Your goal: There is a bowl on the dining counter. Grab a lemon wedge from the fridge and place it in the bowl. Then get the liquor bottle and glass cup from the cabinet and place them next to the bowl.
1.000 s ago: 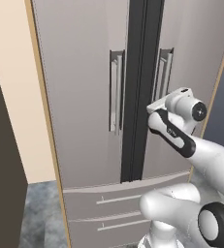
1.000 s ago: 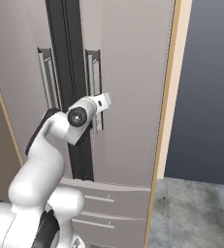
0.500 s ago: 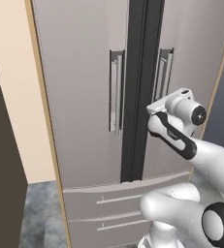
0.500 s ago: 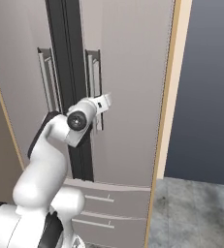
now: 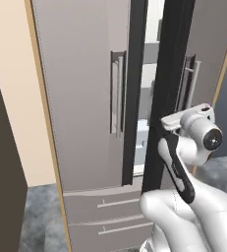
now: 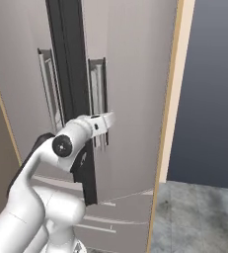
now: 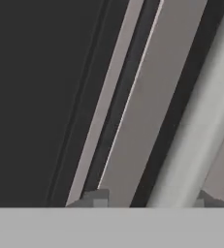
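Fridge: fills the middle of both base views, framed by a tan panel on its left and another on its right.
Right door: swung partly out; a bright gap shows between it and the shut left door, with pale shelves faintly visible inside.
Door edge: dark seal of the right door stands forward of the left door's front, just beside the arm's wrist.
Handles: left handle is free; right handle runs down into the pincer.
Pincer: at the right handle, low on the bar; in the hand view the grey bar passes between the two fingertips, but whether they press on it I cannot tell.
Drawers: both shut below the doors, bar handles standing out and apart from the arm.
Room to move: open grey floor and a dark wall lie to the right of the tan panel; on the left a dark brown unit stands close; the arm's elbow sits near the drawers.
Lemon wedge: not made out in the gap.
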Controlling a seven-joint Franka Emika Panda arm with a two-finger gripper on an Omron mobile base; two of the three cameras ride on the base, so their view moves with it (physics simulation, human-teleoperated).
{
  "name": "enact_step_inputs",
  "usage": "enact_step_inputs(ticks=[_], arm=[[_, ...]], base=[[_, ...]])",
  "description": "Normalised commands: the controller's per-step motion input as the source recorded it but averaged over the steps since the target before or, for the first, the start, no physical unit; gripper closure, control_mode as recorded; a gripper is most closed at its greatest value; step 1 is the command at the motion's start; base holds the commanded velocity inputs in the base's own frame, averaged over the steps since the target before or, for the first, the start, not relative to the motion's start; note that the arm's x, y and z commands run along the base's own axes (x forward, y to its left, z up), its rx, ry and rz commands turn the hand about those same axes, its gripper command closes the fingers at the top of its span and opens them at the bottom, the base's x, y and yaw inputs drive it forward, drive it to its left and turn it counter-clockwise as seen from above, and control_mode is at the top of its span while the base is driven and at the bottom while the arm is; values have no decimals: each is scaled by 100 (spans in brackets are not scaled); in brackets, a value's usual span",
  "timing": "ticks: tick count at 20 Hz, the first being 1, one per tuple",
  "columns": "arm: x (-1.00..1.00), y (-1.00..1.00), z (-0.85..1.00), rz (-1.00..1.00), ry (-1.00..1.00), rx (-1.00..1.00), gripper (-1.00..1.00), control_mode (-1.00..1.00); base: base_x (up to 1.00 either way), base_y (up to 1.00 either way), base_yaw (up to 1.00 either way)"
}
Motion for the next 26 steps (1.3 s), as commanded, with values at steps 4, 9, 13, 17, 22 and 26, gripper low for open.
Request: enact_step_inputs(ticks=[4,9,13,17,22,26], arm=[[-100,-32,35,-15,1,9,100,-100],[-64,-22,21,-10,12,8,-100,-100],[-27,0,-8,0,3,0,-100,-100],[-80,2,0,0,-18,0,-100,-100],[-100,3,11,-3,-20,0,-100,-100],[-52,1,27,-3,-1,0,-100,-100]], base=[[0,0,0],[0,0,0],[0,0,0],[0,0,0],[0,0,0],[0,0,0]])
